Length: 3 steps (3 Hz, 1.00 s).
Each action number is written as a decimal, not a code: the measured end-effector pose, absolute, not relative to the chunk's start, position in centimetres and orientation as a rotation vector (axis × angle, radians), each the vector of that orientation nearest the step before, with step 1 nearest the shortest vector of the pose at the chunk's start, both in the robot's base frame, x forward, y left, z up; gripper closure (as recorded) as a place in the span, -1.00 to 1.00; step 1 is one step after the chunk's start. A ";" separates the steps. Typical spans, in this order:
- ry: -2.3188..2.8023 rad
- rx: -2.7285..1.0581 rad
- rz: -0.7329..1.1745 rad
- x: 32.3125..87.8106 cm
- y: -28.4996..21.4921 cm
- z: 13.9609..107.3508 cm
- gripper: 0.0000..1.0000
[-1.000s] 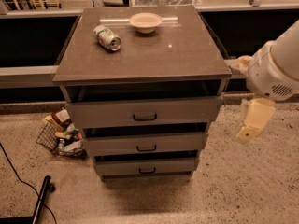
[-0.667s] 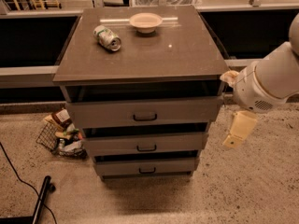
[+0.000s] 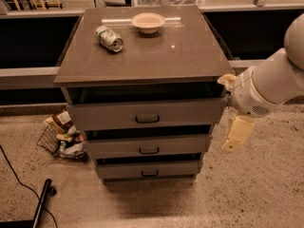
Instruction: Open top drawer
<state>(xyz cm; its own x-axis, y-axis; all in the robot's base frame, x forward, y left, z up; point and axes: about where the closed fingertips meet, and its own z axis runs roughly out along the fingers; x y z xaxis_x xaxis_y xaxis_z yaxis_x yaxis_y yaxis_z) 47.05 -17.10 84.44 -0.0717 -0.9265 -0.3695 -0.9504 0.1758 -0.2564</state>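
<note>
- The gripper (image 3: 236, 133) hangs off the right side of the cabinet, a pale cream piece pointing down and a little to the left, level with the gap between the top drawer and the one below it
- Whether it is spread wide, narrow or holding anything cannot be told from this view; it touches none of the drawers and sits just beside the cabinet's right edge
- Above it the arm (image 3: 270, 82), a thick white rounded shell, comes in from the right border, and a small cream part shows at its left end close to the corner of the cabinet top
- The top drawer (image 3: 190, 112) is the widest and tallest of the three grey fronts, directly under the top slab, with a dark gap showing above it
- Its handle (image 3: 147, 119), a small dark rectangular loop, sits at the centre of the front, well to the left of the gripper
- The middle drawer (image 3: 185, 146) and the bottom drawer (image 3: 180, 169) step back below it, each narrower, with a like handle
- On the cabinet top (image 3: 190, 56) a can (image 3: 109, 37) lies on its side at rear left, and a shallow bowl (image 3: 148, 22) stands near the rear centre, apart from the can
- On the speckled floor (image 3: 256, 189) left of the cabinet a wire basket (image 3: 64, 139) holds packets, and a black cable (image 3: 19, 184) runs towards the lower left corner
</note>
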 end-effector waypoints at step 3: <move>1.822 -1.936 0.288 53.8 -12.1 69.5 -1.00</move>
